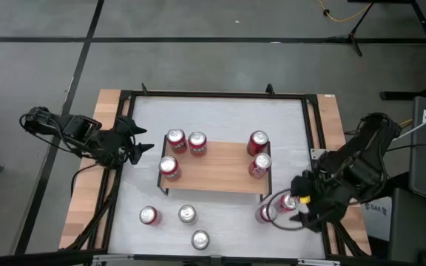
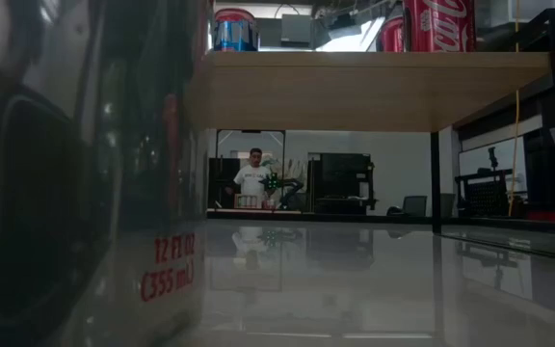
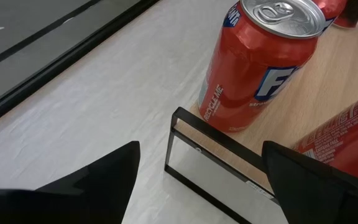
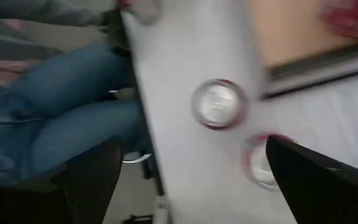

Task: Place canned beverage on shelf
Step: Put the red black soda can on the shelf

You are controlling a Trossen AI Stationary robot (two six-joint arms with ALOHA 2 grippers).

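Observation:
The shelf (image 1: 217,170), a wooden plank on a black frame, stands mid-table with several red cans on it, such as a left one (image 1: 169,168) and a right one (image 1: 260,164). Two red cans stand on the table by the shelf's near right corner (image 1: 265,213) (image 1: 287,202); they also show in the right wrist view (image 4: 219,102) (image 4: 260,162). My right gripper (image 1: 293,201) (image 4: 191,152) is open above them and holds nothing. My left gripper (image 1: 140,141) (image 3: 197,155) is open and empty, just left of the shelf's left corner (image 3: 179,121) and a can (image 3: 260,62).
Three more cans stand on the table near its front edge (image 1: 149,215) (image 1: 187,214) (image 1: 200,239); one fills the left of the low view (image 2: 75,193). A person in jeans (image 4: 55,118) is at the table's near edge. Another person (image 2: 253,178) is far behind.

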